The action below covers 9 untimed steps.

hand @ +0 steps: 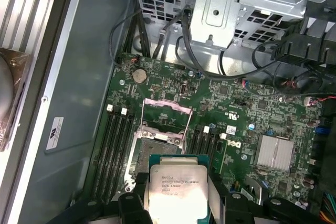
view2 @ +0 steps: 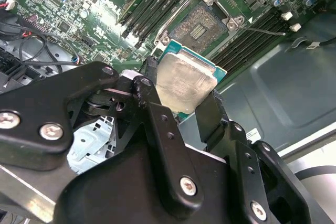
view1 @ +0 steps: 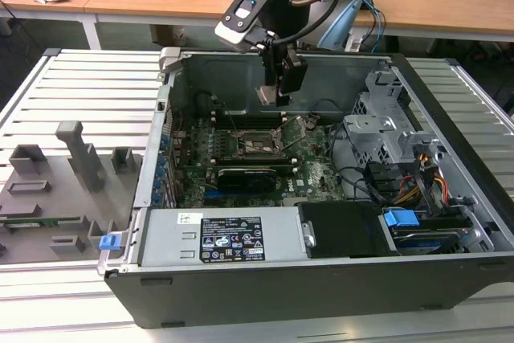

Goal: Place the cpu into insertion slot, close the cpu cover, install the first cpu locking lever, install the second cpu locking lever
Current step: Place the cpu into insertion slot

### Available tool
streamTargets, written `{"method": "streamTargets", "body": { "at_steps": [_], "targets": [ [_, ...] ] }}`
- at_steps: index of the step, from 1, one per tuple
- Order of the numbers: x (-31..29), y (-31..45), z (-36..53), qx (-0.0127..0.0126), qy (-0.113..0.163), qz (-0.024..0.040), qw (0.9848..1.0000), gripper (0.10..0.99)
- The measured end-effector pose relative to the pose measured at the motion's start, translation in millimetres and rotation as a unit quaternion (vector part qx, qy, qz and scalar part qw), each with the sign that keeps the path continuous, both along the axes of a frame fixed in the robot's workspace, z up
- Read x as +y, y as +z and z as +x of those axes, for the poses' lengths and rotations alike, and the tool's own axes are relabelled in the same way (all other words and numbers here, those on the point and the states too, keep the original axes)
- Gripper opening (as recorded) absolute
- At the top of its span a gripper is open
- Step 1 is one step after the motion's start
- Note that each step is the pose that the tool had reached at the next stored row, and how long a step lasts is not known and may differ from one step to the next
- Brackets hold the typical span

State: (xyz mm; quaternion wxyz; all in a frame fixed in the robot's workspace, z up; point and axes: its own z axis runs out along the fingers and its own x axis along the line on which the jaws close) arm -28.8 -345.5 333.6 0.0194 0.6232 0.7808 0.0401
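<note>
**CPU held above the open socket: hazards of the descent**

The gripper (view2: 182,92) is closed on the cpu (view2: 188,80). Its two black fingers (view2: 209,115) press opposite edges of the chip, and the silvery lid faces the wrist cameras. In the exterior view the chip hangs inside the open computer case (view1: 265,279), above the motherboard (hand: 247,114) and apart from it. The insertion slot (hand: 153,153) lies near the chip and is uncovered. The cpu cover (hand: 167,103) stands hinged up at the slot's right side, and memory slots (hand: 113,150) flank the socket.

Judged risks:
- **Slip or tilt:** the hold is on thin edges only, so a slip or tilt could land one corner first on the socket's contacts and bend them.
- **Offset:** a small sideways or rotational error would rest the chip on the metal rim rather than within it.
- **Snagging:** the fingers, which flank the chip, could catch the raised cover or the rim during lowering.
</note>
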Motion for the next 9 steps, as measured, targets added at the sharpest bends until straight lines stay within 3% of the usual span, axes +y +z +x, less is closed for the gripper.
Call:
{"method": "streamTargets", "body": {
  "at_steps": [9],
  "targets": [
    [0.0,-3.6,0.0,0.0006,0.000,0.0000,1.0000,0.537]
  ]
}}
